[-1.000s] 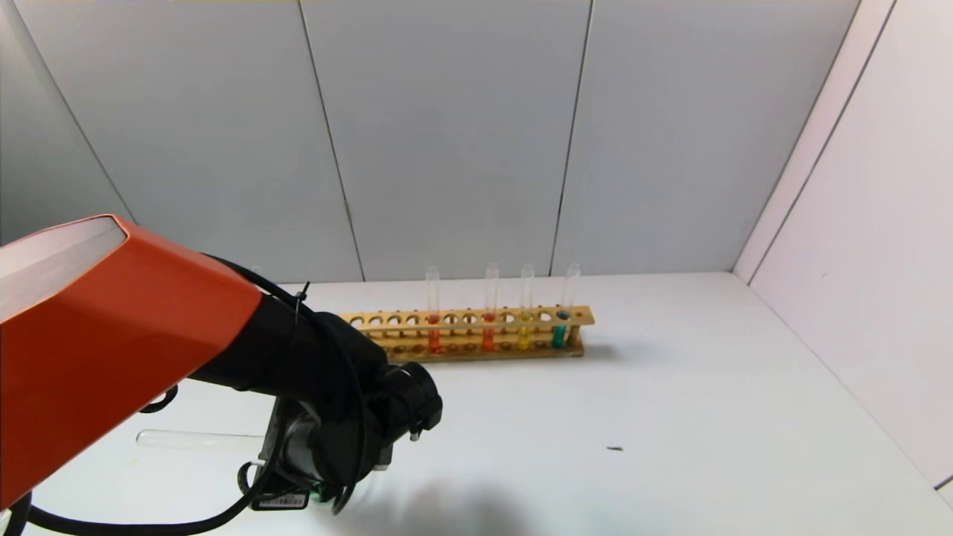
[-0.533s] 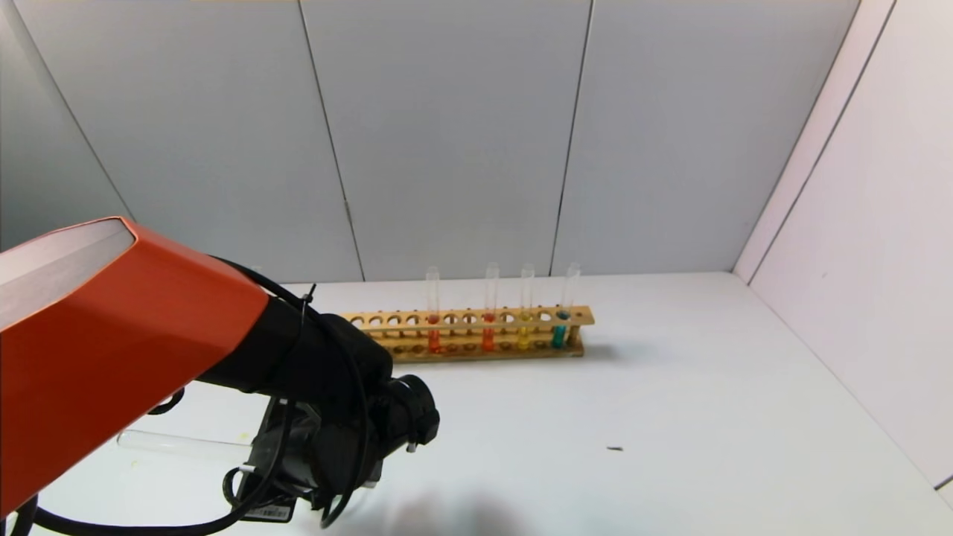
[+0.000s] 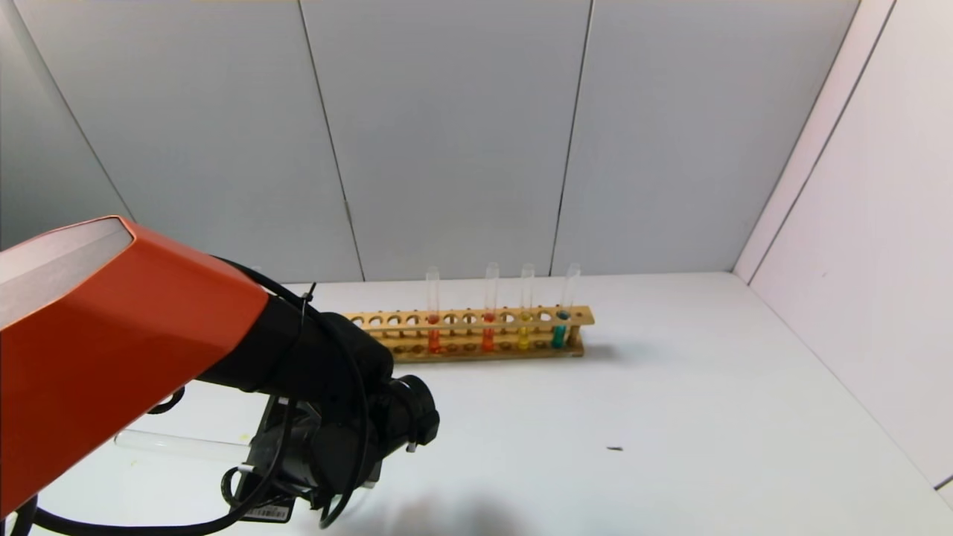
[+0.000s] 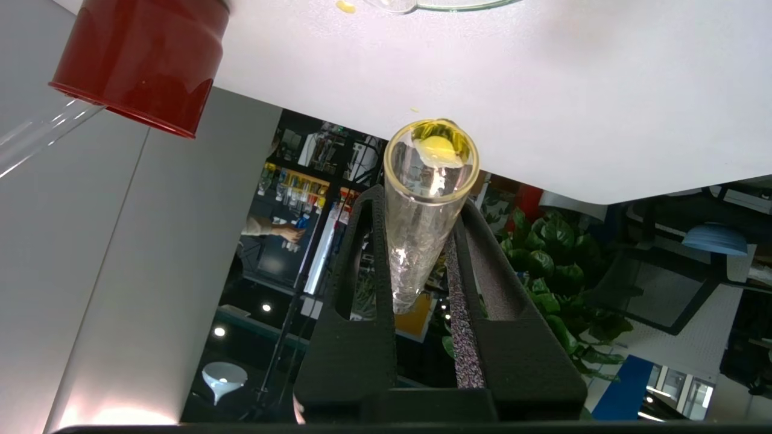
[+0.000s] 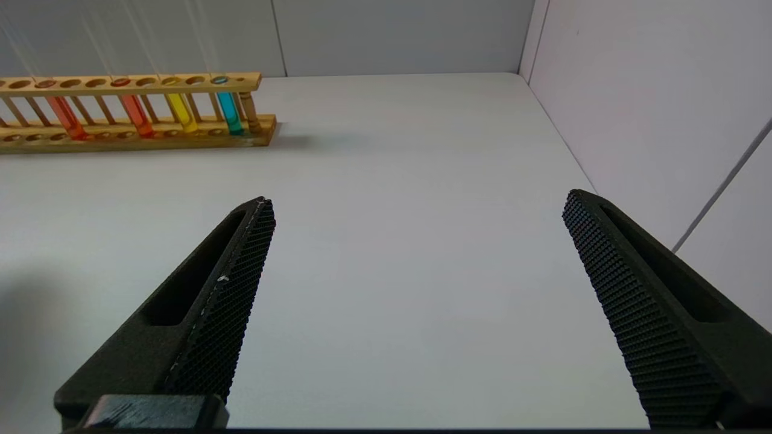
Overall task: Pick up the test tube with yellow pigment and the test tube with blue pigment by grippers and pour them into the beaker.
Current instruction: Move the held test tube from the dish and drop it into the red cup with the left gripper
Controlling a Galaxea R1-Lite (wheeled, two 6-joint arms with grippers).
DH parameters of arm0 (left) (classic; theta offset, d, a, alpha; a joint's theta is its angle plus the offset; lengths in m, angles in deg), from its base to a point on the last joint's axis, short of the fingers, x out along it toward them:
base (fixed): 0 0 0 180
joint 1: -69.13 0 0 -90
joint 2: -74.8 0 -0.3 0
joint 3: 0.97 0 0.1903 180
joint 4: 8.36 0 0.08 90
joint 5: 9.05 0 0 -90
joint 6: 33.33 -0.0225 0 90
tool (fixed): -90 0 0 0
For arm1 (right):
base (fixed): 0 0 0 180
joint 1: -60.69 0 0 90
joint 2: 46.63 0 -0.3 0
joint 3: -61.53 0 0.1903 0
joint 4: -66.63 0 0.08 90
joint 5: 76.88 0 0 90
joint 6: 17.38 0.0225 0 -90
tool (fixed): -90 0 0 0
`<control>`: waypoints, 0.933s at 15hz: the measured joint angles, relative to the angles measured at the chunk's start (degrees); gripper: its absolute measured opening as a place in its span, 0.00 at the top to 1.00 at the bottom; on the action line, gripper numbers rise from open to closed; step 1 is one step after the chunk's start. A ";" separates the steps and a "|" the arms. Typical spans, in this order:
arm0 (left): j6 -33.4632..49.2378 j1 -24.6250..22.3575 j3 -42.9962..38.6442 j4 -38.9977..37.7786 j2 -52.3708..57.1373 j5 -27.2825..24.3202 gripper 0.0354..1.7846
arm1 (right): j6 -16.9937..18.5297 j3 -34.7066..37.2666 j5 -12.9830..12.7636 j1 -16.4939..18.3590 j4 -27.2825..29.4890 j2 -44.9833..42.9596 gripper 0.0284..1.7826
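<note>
My left gripper (image 4: 422,202) is shut on a clear test tube (image 4: 425,199) with only a yellow film and a drop at its mouth. In the head view this tube (image 3: 179,445) lies about level, sticking out left of the left wrist. The beaker's rim (image 4: 446,5) shows at the wrist view's edge, apart from the tube's mouth; the head view hides it. A test tube with yellow pigment (image 3: 523,339) and a test tube with blue pigment (image 3: 558,335) stand in the wooden rack (image 3: 476,316). My right gripper (image 5: 419,199) is open and empty over bare table.
Two orange-red tubes (image 3: 433,339) stand in the rack (image 5: 120,81) too. A dark red cup (image 4: 139,60) stands near the beaker, with a clear tube (image 4: 36,135) standing in it. A yellow drop (image 4: 345,6) lies on the table. Walls close the back and right.
The left wrist and its held tube have shifted slightly left over the last second, then held still. The right arm shows no movement.
</note>
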 joint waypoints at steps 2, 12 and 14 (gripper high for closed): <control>0.05 0.00 0.00 0.02 0.00 -0.01 0.85 | 0.00 0.00 0.02 0.00 0.02 -0.01 0.02; 0.49 0.66 0.20 -0.39 0.18 -0.04 0.85 | 0.02 0.00 0.02 0.00 0.00 0.00 0.02; 0.77 0.72 0.99 -0.61 1.40 -0.45 0.85 | 0.00 0.00 0.00 0.02 0.02 0.00 0.02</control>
